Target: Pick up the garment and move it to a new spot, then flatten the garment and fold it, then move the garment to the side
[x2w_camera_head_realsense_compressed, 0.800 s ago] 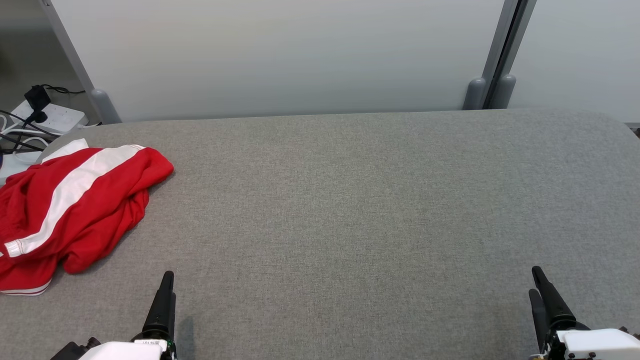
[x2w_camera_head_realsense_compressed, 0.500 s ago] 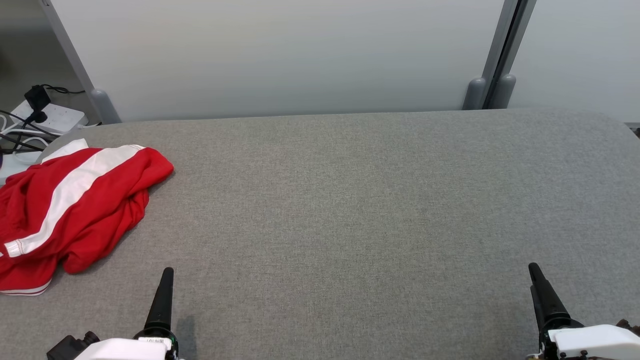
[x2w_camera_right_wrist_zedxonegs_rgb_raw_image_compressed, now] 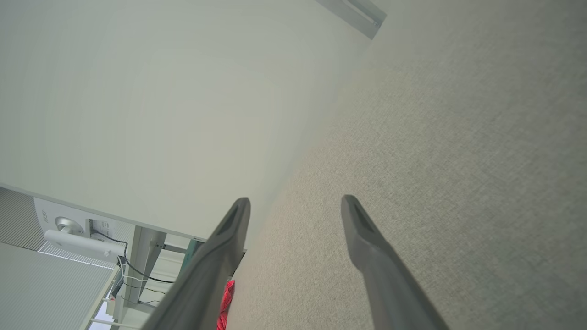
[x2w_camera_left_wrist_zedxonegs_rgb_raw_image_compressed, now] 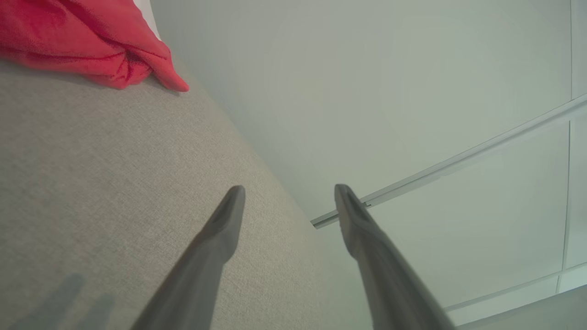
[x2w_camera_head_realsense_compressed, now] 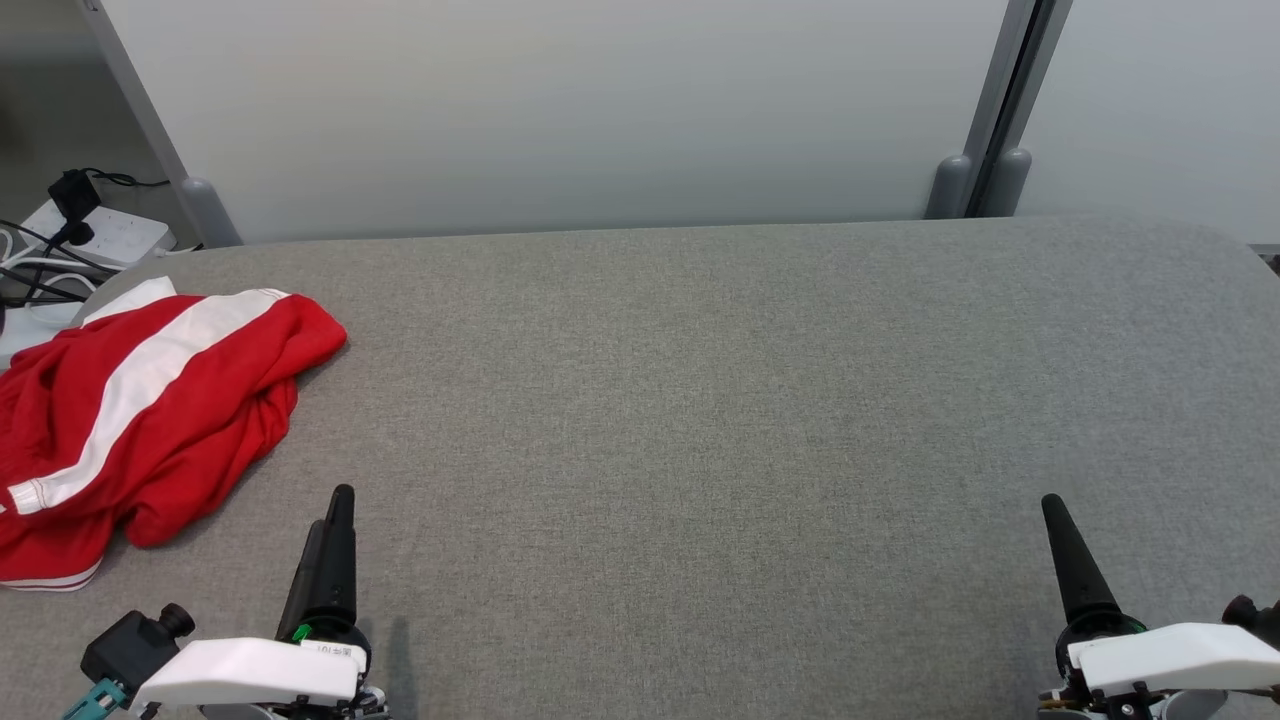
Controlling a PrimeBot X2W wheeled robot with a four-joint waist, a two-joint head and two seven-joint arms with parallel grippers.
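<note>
Head view puts the garment (x2w_camera_head_realsense_compressed: 150, 420) at the left end of the table (x2w_camera_head_realsense_compressed: 700, 400), a crumpled red heap that runs off the picture's left edge. Its white stripe (x2w_camera_head_realsense_compressed: 140, 385) gives us the long axis: a diagonal from near-left to far-right, with the far-right corner reaching furthest toward the table's middle.

We see the left gripper (x2w_camera_head_realsense_compressed: 332, 508) at the near edge, fingers pointing away from us, with the heap ahead of it and off to its left. The nearest fold is close but not touching. The left wrist view agrees: the jaws stand apart and empty over bare cloth, and the red heap sits in the upper left corner, well off the line of the fingers.

The right gripper (x2w_camera_head_realsense_compressed: 1052, 505) is at the far right of the table, well apart from the garment, with the whole bare surface between them. Its wrist view shows the fingers spread with nothing in them.

We judge the pick-up not yet begun. The left arm is clearly nearer, and it needs to go forward and swing left to meet the near-right edge of the heap.
</note>
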